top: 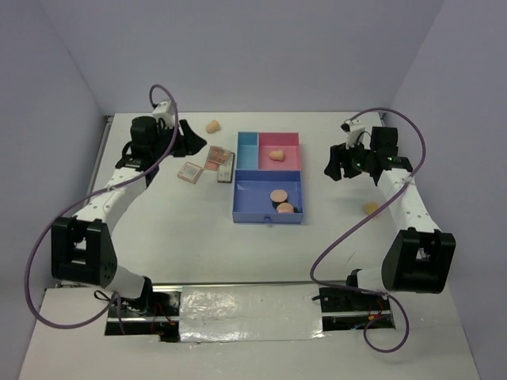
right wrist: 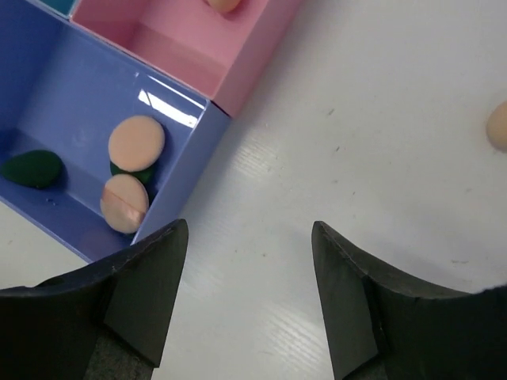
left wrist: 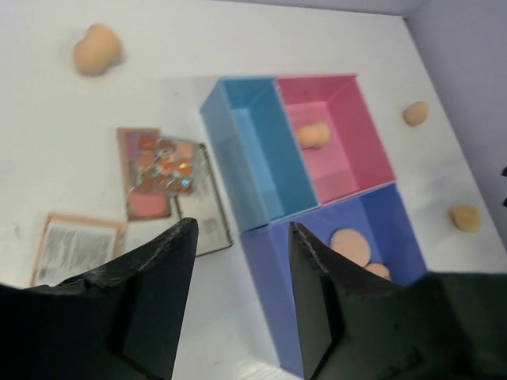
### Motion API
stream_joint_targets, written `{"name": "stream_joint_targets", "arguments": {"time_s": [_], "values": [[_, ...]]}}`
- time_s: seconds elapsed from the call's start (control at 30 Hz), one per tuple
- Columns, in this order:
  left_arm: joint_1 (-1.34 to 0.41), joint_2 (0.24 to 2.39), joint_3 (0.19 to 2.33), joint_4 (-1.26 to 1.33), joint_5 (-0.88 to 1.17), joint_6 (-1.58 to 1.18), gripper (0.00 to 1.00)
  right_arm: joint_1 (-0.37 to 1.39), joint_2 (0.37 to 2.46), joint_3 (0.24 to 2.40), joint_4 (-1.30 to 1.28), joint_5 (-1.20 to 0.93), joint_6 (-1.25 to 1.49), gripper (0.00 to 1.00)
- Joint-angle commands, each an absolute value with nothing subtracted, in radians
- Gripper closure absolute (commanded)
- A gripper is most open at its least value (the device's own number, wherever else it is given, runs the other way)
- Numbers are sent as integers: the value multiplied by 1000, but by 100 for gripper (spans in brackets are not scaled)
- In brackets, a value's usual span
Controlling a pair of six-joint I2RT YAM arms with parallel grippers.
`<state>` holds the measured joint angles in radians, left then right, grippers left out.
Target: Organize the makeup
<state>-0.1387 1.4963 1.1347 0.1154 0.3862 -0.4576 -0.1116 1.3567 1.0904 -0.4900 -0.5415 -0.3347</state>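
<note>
Four palettes [top: 190, 172] [top: 215, 157] [top: 227, 168] lie left of the tray [top: 245, 214]; they also show in the left wrist view [left wrist: 154, 172]. A peach sponge [top: 212, 126] lies at the far left, another [top: 276, 155] in the pink compartment, and one [top: 370, 207] on the table at right. Two peach puffs [right wrist: 136, 140] [right wrist: 124, 203] and two green pieces [right wrist: 32, 168] lie in the dark blue compartment. My left gripper [top: 196, 141] [left wrist: 242, 226] is open and empty above the palettes. My right gripper [top: 339, 169] [right wrist: 249, 226] is open and empty over bare table right of the tray.
The light blue compartment [left wrist: 253, 150] holds nothing. The left wrist view shows two loose sponges [left wrist: 415, 113] [left wrist: 465, 217] right of the tray. Grey walls close in the table on three sides. Cables loop beside both arms.
</note>
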Motion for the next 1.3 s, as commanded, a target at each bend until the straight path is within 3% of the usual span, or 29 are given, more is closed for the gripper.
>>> {"name": "stream_joint_targets", "arguments": {"time_s": [0.0, 0.1, 0.23, 0.3, 0.47, 0.87, 1.27], "values": [[-97, 1408, 1039, 77, 396, -379, 38, -120, 1384, 1158, -570, -489, -339, 30], [-32, 1336, 955, 58, 387, -365, 35, -124, 1417, 1178, -621, -414, -325, 30], [57, 1237, 871, 49, 359, -347, 18, -136, 1437, 1169, -641, -263, -278, 23], [92, 1209, 827, 55, 351, -339, 15, -149, 1466, 1177, -663, -218, -256, 21], [150, 1177, 755, 71, 365, -331, 15, -193, 1522, 1206, -698, -118, -170, 19], [158, 1117, 765, 60, 376, -311, 14, -316, 1655, 1289, -845, -118, -152, 19], [179, 1124, 764, 78, 422, -327, 15, -350, 1736, 1243, -801, -8, -179, 31]]}}
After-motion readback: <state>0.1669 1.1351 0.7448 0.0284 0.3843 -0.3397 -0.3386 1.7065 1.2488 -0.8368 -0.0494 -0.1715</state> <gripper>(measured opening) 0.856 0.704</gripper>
